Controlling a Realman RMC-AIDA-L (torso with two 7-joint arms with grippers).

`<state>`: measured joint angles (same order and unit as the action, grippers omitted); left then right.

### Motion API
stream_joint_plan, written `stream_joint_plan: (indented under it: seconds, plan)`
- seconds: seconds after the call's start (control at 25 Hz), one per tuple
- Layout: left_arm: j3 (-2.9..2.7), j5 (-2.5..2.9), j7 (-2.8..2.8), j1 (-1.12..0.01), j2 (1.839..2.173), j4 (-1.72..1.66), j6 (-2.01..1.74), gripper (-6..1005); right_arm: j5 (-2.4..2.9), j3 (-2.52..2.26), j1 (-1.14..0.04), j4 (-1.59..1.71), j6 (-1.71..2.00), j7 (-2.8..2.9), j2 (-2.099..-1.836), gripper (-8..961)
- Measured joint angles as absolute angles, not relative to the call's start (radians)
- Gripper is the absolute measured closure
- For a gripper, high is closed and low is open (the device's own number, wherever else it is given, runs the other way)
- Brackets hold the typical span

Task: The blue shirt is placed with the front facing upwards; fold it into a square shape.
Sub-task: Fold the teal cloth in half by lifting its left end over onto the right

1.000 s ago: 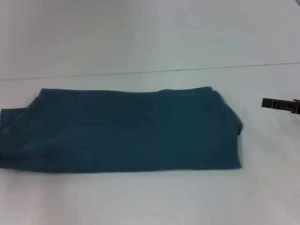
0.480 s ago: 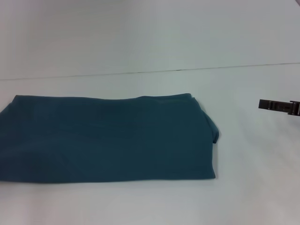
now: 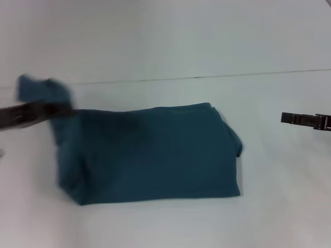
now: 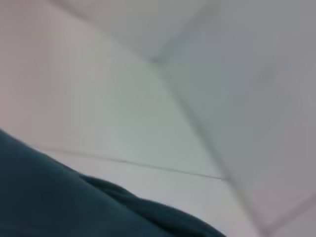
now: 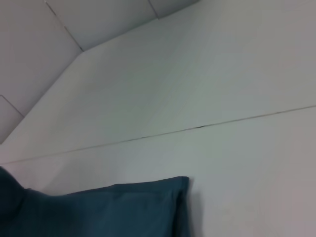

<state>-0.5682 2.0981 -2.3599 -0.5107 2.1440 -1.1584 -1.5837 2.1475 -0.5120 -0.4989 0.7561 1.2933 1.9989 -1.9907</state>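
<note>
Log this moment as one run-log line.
left gripper: lifting left end of blue shirt | right gripper: idle beside shirt | fold: incomplete

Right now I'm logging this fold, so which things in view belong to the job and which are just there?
Belongs to the job:
blue shirt
left end effector, lifting the shirt's left end
right end effector, apart from the shirt on its right

Just there:
white table

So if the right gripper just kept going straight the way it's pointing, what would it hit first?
Probably the blue shirt: the right gripper points left toward its folded right edge, over bare table. Height is unclear, so it might pass above.
</note>
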Motion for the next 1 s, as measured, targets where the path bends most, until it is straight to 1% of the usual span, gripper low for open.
stream_joint_plan:
  seconds: [0.12,0.28,0.56,0.64,0.72,0.84,1.0]
  plan:
    - [-0.705,1.973,-2.353,-0.553,2.164,-1.11,-1.565,967,2.148,-0.512,-0.5,0.756,1.295,1.985,-1.993,81]
    - [-0.868,1.854,-2.312,-0.618,2.167,-0.964,-1.46,967,2.148,-0.512,-0.5,0.756,1.302,1.981,-1.994,82]
    - [-1.02,1.617,-2.036,-0.789,2.173,-0.487,-1.288,967,2.148,-0.515,-0.497,0.756,1.316,1.972,-1.994,84]
    - [-1.025,1.53,-1.911,-0.822,2.174,-0.351,-1.256,966,2.148,-0.515,-0.496,0.756,1.318,1.969,-1.994,84]
    - [-1.028,1.433,-1.754,-0.832,2.175,-0.215,-1.252,966,2.147,-0.515,-0.496,0.756,1.319,1.966,-1.995,84]
    - [-1.033,1.417,-1.722,-0.82,2.175,-0.188,-1.279,880,2.148,-0.515,-0.496,0.755,1.319,1.96,-1.997,85]
    - [-1.037,1.407,-1.715,-0.756,2.175,-0.196,-1.367,769,2.149,-0.515,-0.499,0.755,1.315,1.957,-2.001,86]
